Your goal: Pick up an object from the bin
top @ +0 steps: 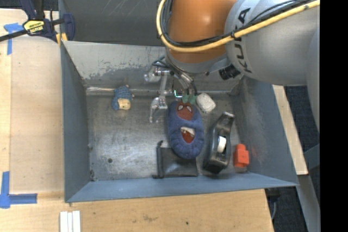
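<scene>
**Blue plush toy** (185, 136), oval with red patches on its upper face, is lying on the bin floor just below the gripper (171, 98) in the view. Its upper end is reaching the gripper's metal parts, though contact cannot be judged. The gripper is hanging low by the back wall of the grey bin (76, 117). Whether it is open or closed, and whether it has hold of anything, cannot be told.

- A white rounded object (205, 101) is sitting just to the gripper's view-right.
- Further out on that side, a black tape dispenser (218, 141) is resting beside the toy, with an orange block (241, 155) beyond it.
- A black flat piece (174, 165) is lying at the toy's far end from the gripper.
- A small blue-and-yellow object (122, 99) is sitting well apart to the gripper's view-left.
</scene>
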Available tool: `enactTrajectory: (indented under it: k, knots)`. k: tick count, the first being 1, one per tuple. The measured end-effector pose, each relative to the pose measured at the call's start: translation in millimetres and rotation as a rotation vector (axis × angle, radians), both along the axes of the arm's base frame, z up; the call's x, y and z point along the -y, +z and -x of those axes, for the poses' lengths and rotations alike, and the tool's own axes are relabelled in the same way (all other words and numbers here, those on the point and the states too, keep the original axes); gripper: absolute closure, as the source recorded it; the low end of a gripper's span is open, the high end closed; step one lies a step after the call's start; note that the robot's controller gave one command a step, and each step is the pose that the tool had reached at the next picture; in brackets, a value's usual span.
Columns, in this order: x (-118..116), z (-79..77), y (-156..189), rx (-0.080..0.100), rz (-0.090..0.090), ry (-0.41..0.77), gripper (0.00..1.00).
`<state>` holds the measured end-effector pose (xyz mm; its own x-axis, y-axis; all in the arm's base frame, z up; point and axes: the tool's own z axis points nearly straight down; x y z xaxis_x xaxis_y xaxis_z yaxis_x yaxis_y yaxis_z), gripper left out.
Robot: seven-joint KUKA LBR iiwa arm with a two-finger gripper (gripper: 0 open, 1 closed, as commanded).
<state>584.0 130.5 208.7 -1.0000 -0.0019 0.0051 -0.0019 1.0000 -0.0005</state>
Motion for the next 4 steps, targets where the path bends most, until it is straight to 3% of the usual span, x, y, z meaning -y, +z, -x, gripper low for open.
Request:
enactTrajectory:
  k: [1,2,3,4]
  knots:
    - [-24.5,-26.7,-88.0,0.001,0.001,-0.142,0.0]
    - [-31.0,-34.7,-125.3,0.012,-0.002,-0.169,0.0]
    - [-30.4,-34.0,-127.8,0.009,-0.001,-0.17,1.0]
    - [-39.9,-30.2,31.8,0.016,-0.004,-0.121,1.0]
